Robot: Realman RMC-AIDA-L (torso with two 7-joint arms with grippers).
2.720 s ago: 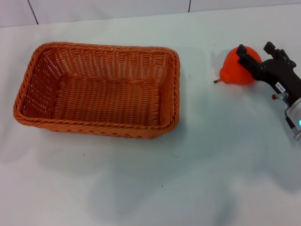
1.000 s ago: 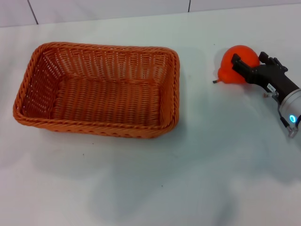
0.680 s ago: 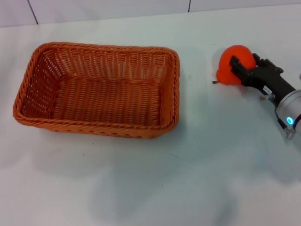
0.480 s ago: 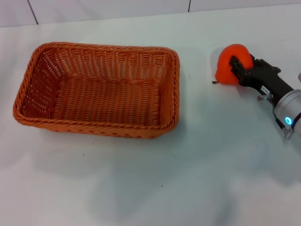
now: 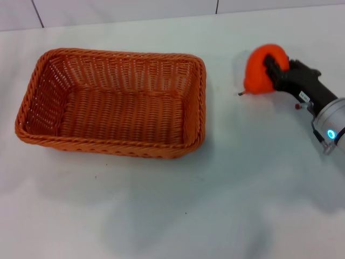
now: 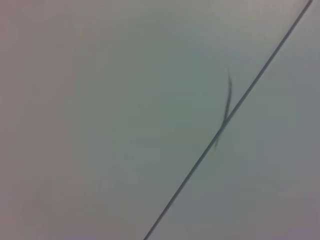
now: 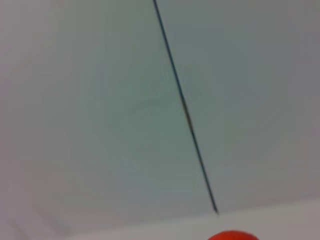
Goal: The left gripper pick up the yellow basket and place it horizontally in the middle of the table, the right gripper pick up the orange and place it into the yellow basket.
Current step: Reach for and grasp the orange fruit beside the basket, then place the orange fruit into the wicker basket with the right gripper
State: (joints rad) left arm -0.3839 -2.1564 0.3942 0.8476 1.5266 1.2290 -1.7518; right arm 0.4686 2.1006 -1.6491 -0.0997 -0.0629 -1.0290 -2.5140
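Observation:
The basket (image 5: pixel 113 100), orange-brown woven wicker, lies lengthwise across the left-middle of the white table, empty. The orange (image 5: pixel 261 69) is at the right, still on the table, its dark stem pointing left and down. My right gripper (image 5: pixel 273 69) is closing on the orange, its black fingers around the fruit's right side, the wrist with the blue light (image 5: pixel 330 133) trailing to the lower right. The top of the orange shows at the edge of the right wrist view (image 7: pixel 232 235). My left gripper is out of view.
The white table (image 5: pixel 178 205) stretches between the basket and the orange. A wall with dark tile seams (image 5: pixel 216 6) runs behind the table; both wrist views show mostly wall with a seam (image 6: pixel 225 120).
My right gripper is closing on the orange, moving it slightly to the left. The basket has not moved.

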